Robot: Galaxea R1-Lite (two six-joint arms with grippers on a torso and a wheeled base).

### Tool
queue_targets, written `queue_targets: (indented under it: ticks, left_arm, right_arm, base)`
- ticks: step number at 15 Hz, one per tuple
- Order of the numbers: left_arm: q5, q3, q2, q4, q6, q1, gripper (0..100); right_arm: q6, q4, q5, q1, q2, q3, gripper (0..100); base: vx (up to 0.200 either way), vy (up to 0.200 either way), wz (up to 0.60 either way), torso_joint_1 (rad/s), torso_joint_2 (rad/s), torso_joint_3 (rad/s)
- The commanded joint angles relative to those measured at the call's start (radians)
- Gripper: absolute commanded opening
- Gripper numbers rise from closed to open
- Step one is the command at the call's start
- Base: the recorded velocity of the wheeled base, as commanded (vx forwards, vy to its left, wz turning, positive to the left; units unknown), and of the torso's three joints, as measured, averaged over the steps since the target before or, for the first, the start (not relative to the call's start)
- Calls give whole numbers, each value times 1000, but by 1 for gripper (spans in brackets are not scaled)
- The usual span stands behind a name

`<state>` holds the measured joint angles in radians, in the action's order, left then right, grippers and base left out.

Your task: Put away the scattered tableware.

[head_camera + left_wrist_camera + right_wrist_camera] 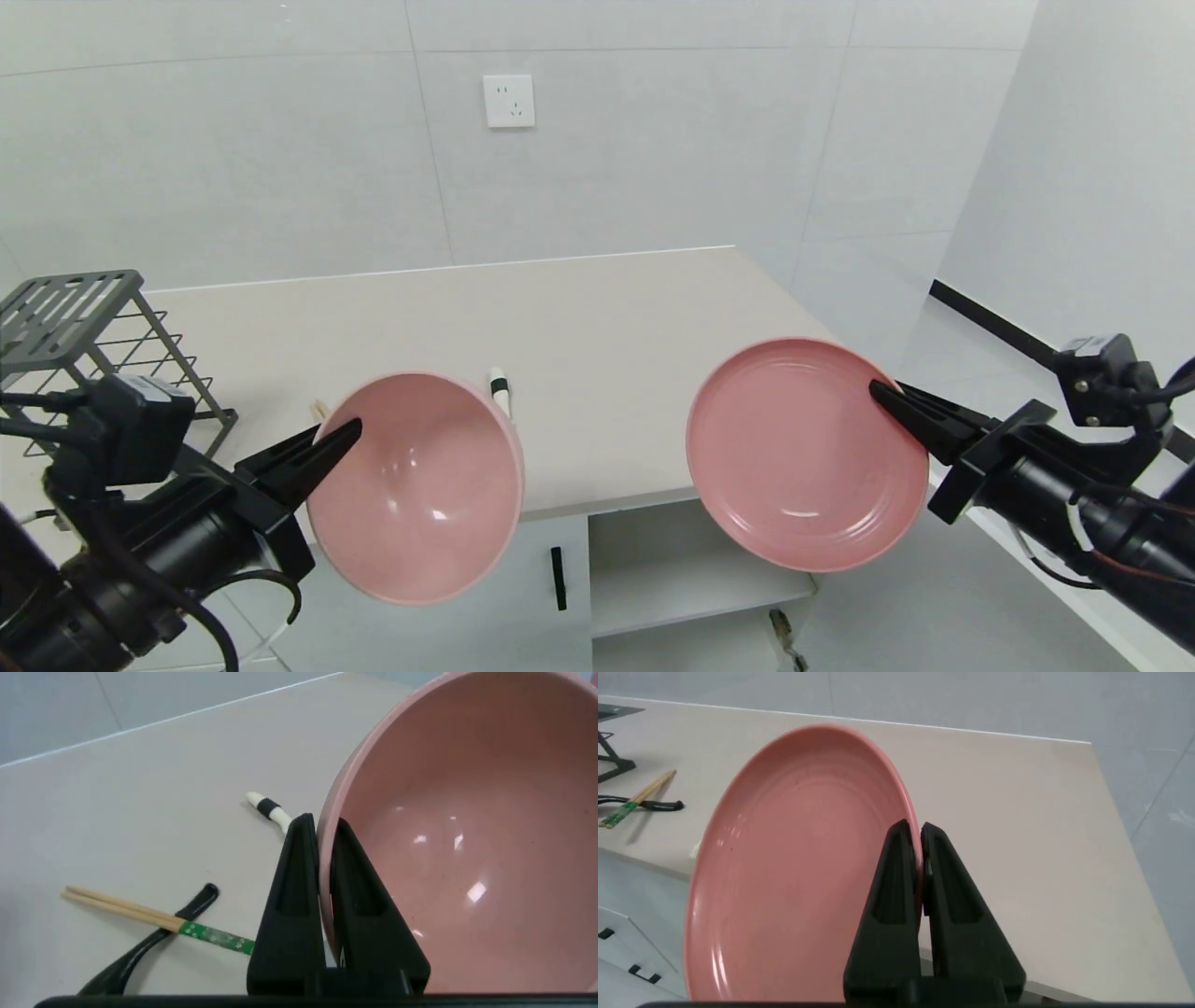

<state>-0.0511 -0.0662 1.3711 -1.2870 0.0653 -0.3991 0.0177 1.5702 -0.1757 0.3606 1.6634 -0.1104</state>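
- The pink bowl [415, 485] hangs in the air over the front edge of the counter [579, 308], on the left side. The left gripper [347, 431] is clamped on its rim.
- The pink plate [808, 453] hangs off the counter's right front corner. The right gripper [882, 390] pinches its rim, fingers closed on it.
- We judge the step to be carrying both to storage, perhaps the wire rack [65, 317]. The rim pinches are thin, so we advise slow travel with level wrists and the two pieces well apart.
- The bowl is tipped on edge, its mouth facing the head camera and rightward. The plate's face also tilts toward the camera. Both are round, so we note no long axis.
- Chopsticks [121, 907] and a white banded utensil handle [266, 809] lie on the counter near the bowl.
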Motion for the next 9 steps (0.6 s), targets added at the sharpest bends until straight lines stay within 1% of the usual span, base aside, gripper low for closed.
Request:
queue_targets:
  ticks: [1, 3, 4, 5, 6, 7, 9]
  left_arm:
    - [28, 25, 109, -67, 14, -1, 0]
    - [31, 48, 155, -135, 14, -1, 0]
    - [34, 63, 187, -213, 14, -1, 0]
    - [54, 66, 207, -272, 14, -4, 0]
    - [56, 66, 207, -272, 14, -4, 0]
    - [65, 66, 201, -270, 16, -15, 0]
    - [65, 66, 197, -272, 16, -33, 0]
  right_arm:
    - [1, 1, -1, 1, -21, 6, 0]
    - [1, 1, -1, 4, -22, 6, 0]
    - [1, 1, -1, 6, -21, 9, 0]
    - [-1, 1, -1, 9, -21, 9, 0]
    - [-1, 1, -1, 9, -21, 9, 0]
    - [1, 1, -1, 11, -21, 9, 0]
    - [1, 1, -1, 11, -21, 11, 0]
  base:
    - [0, 0, 0, 0, 0, 0]
    - [0, 0, 0, 0, 0, 0]
    - [-200, 0, 0, 2, 2, 7]
    - [-200, 0, 0, 2, 12, 7]
    - [-200, 0, 0, 12, 2, -2]
    - [0, 0, 0, 0, 0, 0]
    - [0, 0, 0, 0, 0, 0]
